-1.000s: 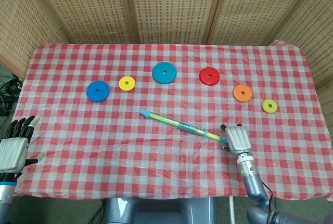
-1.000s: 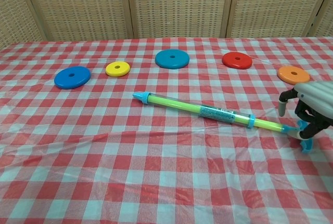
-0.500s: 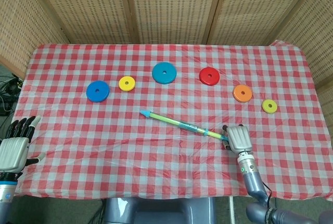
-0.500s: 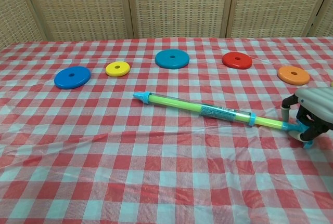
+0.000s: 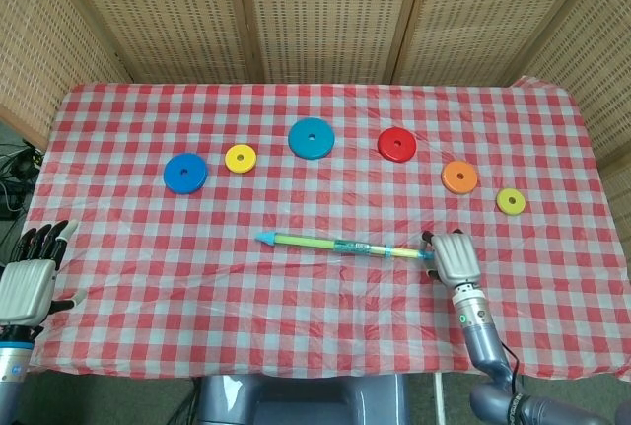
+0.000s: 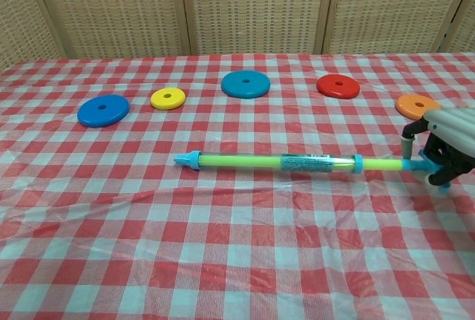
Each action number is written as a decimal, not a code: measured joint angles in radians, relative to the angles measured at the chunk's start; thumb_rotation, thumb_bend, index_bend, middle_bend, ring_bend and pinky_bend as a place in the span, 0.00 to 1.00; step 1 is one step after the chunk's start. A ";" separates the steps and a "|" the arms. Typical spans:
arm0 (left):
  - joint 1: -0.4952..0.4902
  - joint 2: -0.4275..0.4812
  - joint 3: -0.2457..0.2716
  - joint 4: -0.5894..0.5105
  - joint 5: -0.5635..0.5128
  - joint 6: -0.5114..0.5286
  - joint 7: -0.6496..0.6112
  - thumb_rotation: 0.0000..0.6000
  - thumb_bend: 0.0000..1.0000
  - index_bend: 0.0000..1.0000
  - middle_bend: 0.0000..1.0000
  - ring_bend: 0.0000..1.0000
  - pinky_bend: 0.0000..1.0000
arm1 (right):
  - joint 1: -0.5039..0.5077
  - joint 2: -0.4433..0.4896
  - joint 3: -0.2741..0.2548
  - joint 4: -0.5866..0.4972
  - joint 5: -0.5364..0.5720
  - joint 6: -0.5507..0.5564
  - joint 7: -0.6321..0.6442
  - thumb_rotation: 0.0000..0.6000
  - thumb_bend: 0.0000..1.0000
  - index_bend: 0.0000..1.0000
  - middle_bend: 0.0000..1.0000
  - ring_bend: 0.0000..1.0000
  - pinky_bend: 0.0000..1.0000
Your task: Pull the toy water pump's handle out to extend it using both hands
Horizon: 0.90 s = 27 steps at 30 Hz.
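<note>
A: Where is the toy water pump sitting?

B: It is lying almost level across the near middle of the table, on the red-and-white checked cloth, with its blue nozzle tip pointing toward the robot's left.

A: And the right hand?

B: It is grasping the pump's handle at the far right end. In the chest view the fingers are curling around the blue handle piece, with the thin green rod running from them back into the tube.

A: What is the left hand doing?

B: It is hanging by the table's near left corner, well apart from the pump, holding nothing, with its dark fingers spread. Only the head view is showing it.

A: What else is lying out there?

B: A row of flat rings beyond the pump: a blue ring, a yellow ring, a bigger light-blue ring, a red ring, an orange ring and a small yellow-green ring. A woven screen is standing behind the table.
</note>
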 measured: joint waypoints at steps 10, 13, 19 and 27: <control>-0.034 0.020 -0.026 -0.048 -0.042 -0.049 0.006 1.00 0.15 0.00 0.00 0.00 0.00 | 0.038 0.101 0.068 -0.143 0.063 -0.028 -0.017 1.00 0.62 0.78 1.00 0.93 0.49; -0.049 0.035 -0.042 -0.074 -0.062 -0.066 0.014 1.00 0.15 0.00 0.00 0.00 0.00 | 0.055 0.123 0.092 -0.170 0.092 -0.041 -0.023 1.00 0.62 0.79 1.00 0.93 0.50; -0.096 0.056 -0.074 -0.136 -0.118 -0.118 0.063 1.00 0.15 0.00 0.00 0.00 0.00 | 0.092 0.181 0.138 -0.225 0.156 -0.074 -0.026 1.00 0.62 0.80 1.00 0.93 0.50; -0.169 0.065 -0.115 -0.212 -0.196 -0.177 0.145 1.00 0.15 0.00 0.00 0.00 0.00 | 0.132 0.253 0.180 -0.273 0.220 -0.098 -0.025 1.00 0.63 0.82 1.00 0.93 0.50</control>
